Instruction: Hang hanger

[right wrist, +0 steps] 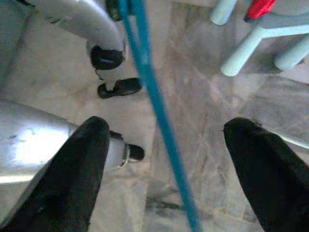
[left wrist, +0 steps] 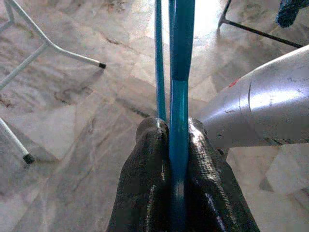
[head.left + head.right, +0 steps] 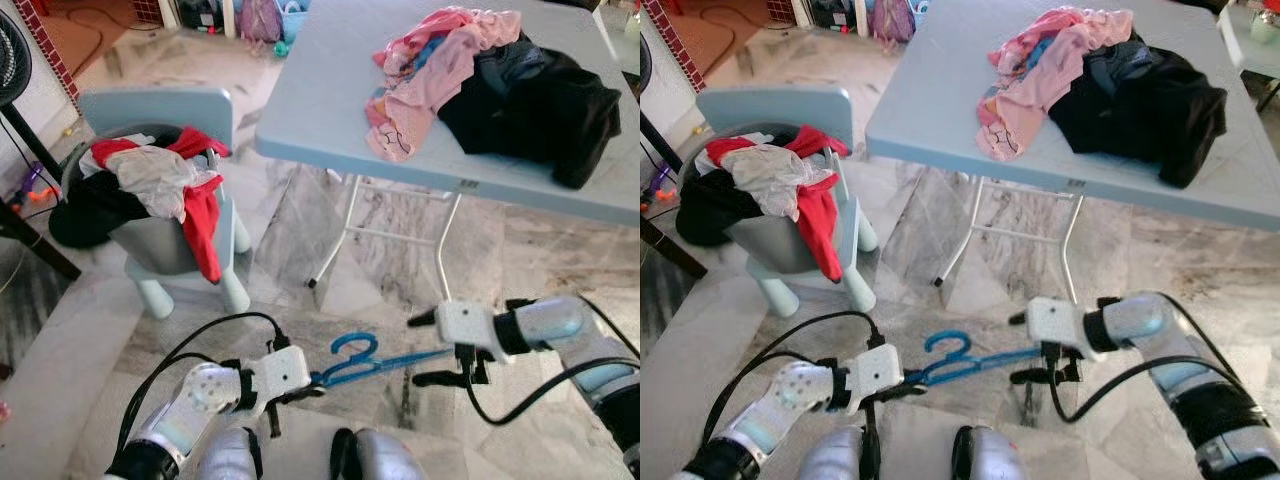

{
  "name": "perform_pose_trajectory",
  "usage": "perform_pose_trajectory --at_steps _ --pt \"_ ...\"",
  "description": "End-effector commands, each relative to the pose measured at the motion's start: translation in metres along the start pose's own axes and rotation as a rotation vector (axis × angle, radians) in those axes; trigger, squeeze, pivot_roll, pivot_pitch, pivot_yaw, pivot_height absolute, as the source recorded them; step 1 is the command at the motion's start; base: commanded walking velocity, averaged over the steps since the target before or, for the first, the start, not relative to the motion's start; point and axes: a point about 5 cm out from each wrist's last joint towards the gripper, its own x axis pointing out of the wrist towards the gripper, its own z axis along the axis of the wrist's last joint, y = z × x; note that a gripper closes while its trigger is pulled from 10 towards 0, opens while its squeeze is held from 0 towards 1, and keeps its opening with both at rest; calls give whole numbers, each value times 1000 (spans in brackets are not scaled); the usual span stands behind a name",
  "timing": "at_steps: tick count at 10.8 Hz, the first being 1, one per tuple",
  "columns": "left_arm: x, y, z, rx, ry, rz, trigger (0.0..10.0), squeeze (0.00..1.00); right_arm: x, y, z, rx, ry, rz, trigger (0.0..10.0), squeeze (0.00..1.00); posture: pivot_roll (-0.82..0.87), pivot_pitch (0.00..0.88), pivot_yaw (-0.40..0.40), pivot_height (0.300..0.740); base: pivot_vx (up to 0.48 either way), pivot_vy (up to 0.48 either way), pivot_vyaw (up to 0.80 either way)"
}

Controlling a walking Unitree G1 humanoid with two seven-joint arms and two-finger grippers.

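A thin blue plastic hanger point(image 3: 372, 362) hangs low over the marble floor between my two arms, its hook pointing up and away from me. My left gripper point(image 3: 316, 383) is shut on one end of it; in the left wrist view the two black fingers point(image 2: 145, 193) pinch the blue bar point(image 2: 180, 63) tightly. My right gripper point(image 3: 431, 349) stands open around the other end. In the right wrist view the hanger's bar point(image 1: 153, 104) runs between the spread fingers point(image 1: 82, 169) without touching either one.
Ahead stands a light blue folding table point(image 3: 320, 100) with a pile of pink and black clothes point(image 3: 490, 80). To the left a small pale blue chair point(image 3: 160, 110) holds a grey basket of laundry point(image 3: 150, 185). A fan stand point(image 3: 20, 130) is at the far left.
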Motion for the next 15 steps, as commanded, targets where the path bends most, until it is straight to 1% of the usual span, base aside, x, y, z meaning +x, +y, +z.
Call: perform_pose_trajectory --at_steps 1,2,3,4,6,7,9,12,13,15 --pt "3 -4 -2 7 7 -24 10000 0 7 9 0 -28 15 78 0 0 -55 141 -49 740 0 0 0" --pt "5 -4 -3 12 6 -27 10000 0 12 11 -1 -51 34 79 0 0 -55 139 -49 740 0 0 0" --pt "6 -4 -2 14 6 -28 10000 0 15 9 -1 -67 45 60 0 0 -56 137 -48 740 0 0 0" --pt "8 -3 -3 19 8 -30 10000 0 20 7 -4 -107 76 39 0 0 -58 135 -46 740 0 0 0" --pt "10 -3 -5 22 12 -35 10000 0 34 7 -4 -135 75 12 0 0 -56 130 -46 740 0 0 0" --pt "11 -4 -6 24 15 -36 10000 0 35 6 -6 -138 86 9 0 0 -54 127 -45 740 0 0 0" --pt "14 -6 -8 24 21 -45 10000 0 31 3 -14 -161 141 7 0 0 -56 124 -47 740 0 0 0" --pt "31 -14 7 46 -10 -57 10000 0 28 1 -24 -199 205 10 0 0 -58 118 -49 740 0 0 0" --pt "42 -19 15 50 -18 -61 10000 0 29 2 -24 -195 197 11 0 0 -58 118 -49 740 0 0 0" --pt "51 -25 16 48 -6 -63 10000 0 30 2 -25 -191 195 15 0 0 -59 118 -48 740 0 0 0"
